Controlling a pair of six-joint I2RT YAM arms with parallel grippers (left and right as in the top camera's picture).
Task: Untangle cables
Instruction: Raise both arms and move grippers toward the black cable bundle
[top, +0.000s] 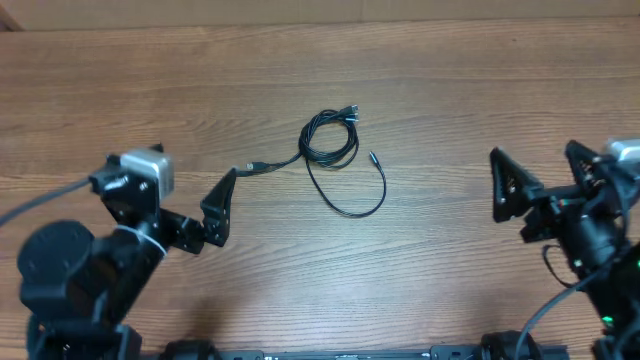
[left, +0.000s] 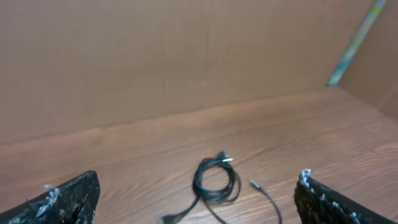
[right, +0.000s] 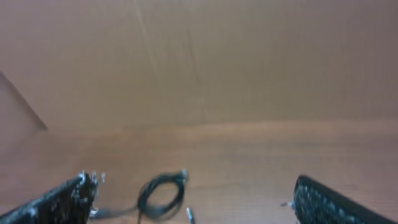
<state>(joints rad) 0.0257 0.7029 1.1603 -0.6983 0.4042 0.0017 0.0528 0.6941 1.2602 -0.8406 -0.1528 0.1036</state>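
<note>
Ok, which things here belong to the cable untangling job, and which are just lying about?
Job: black cables, coiled together mid-table.
Not the job: wooden table, cardboard wall, striped strip at the far corner.

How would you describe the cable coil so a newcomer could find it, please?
On the wooden table, look between the left gripper and right gripper, nearer the far edge. The coil is a small black ring of bunched loops, unlike the single strand curving out on its near side.
</note>
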